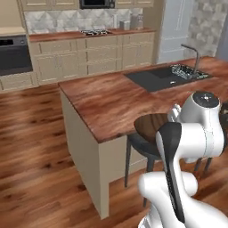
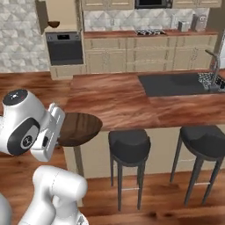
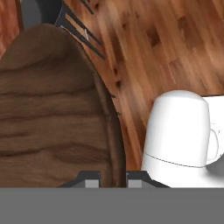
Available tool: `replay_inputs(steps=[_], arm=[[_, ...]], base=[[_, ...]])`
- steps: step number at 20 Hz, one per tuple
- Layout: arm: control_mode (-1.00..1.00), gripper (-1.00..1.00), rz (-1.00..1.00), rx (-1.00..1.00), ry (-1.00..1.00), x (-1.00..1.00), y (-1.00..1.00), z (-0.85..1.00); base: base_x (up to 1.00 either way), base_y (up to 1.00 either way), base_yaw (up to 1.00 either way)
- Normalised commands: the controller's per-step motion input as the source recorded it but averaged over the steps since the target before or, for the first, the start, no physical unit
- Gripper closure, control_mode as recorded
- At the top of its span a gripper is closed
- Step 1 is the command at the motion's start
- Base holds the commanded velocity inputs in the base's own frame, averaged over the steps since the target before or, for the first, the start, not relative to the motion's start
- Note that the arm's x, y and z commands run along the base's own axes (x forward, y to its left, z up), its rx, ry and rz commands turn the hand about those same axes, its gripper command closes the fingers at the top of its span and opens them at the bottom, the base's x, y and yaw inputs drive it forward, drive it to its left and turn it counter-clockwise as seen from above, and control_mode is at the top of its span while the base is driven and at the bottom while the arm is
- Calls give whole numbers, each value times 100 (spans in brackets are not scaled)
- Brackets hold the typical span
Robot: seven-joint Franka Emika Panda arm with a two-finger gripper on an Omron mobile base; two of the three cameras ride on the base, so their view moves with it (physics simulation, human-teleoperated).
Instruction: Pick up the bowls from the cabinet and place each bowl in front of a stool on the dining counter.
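Jaws clenched on the rim of a dark wood bowl (image 3: 52, 113): in the hand view the two fingertips (image 3: 92, 181) straddle the bowl's edge, wall pinched between them. Bowl (image 2: 79, 128) is carried in the air, roughly level, just off the near-left corner of the dining bench (image 2: 118, 103), about at benchtop height, not resting on it. From the left base view the bowl (image 1: 151, 127) sits right beside the bench edge, partly hidden by the wrist, above a black stool (image 1: 142, 147). Right base view has two stools (image 2: 129, 147) (image 2: 204, 143) tucked along the near side of the bench, nothing on the top in front of them. Second bowl (image 2: 53, 24) sits in the open cabinet (image 2: 59, 15) on the far wall, above the oven (image 2: 65, 48). Sink (image 2: 173, 84) and faucet (image 2: 215, 66) at the bench's right end. Hand view looks down past the bowl onto wood floor (image 3: 166, 52) and stool legs.
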Motion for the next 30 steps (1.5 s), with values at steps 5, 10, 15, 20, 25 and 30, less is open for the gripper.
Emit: replay_inputs(steps=[5, 10, 15, 20, 25, 30], arm=[[100, 100, 0, 0, 0, 0, 0, 0], [100, 100, 0, 0, 0, 0, 0, 0], [100, 100, 0, 0, 0, 0, 0, 0], [100, 100, 0, 0, 0, 0, 0, 0], [100, 100, 0, 0, 0, 0, 0, 0], [100, 100, 0, 0, 0, 0, 0, 0]], base=[[9, -98, 62], [0, -79, 51], [0, -63, 42], [-3, -70, 13], [-2, -19, -7], [24, 43, -15]])
